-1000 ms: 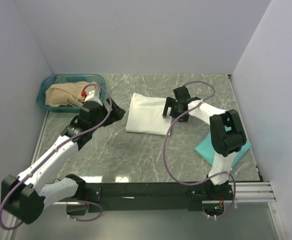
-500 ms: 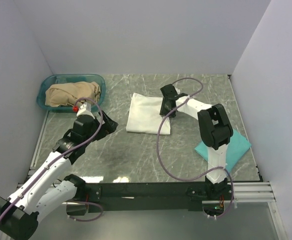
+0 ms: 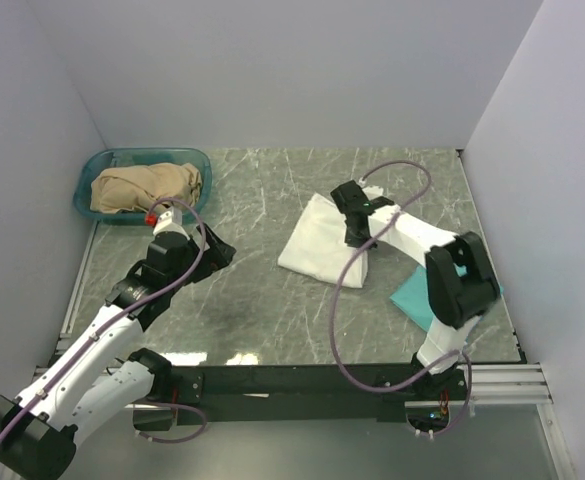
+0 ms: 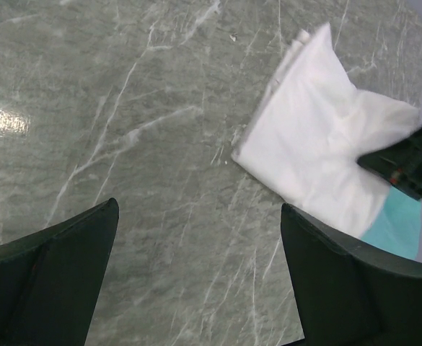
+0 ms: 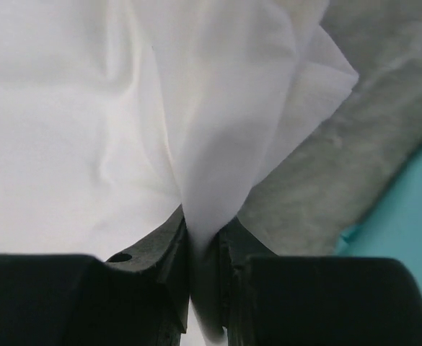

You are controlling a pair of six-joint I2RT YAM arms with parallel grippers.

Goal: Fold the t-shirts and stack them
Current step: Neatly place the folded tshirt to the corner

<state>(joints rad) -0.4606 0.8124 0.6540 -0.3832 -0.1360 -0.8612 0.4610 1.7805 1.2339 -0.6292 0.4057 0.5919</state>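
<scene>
On the desk [image 3: 262, 300], the white t-shirt [image 3: 320, 240] is lying central, the teal t-shirt [image 3: 410, 298] at its 4 o'clock. My right hand [image 5: 205, 249] is pinching the white edge; I'm judging a low, slow drag should be protecting its folds. My left hand [image 4: 196, 281] is gaping wide.

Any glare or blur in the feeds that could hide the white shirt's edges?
Top external: sharp; two glare patches on the table at its near edge, clear of the white t-shirt. Left wrist: glare at far left. Right wrist: cloth washed out, pinched in the right gripper.
</scene>
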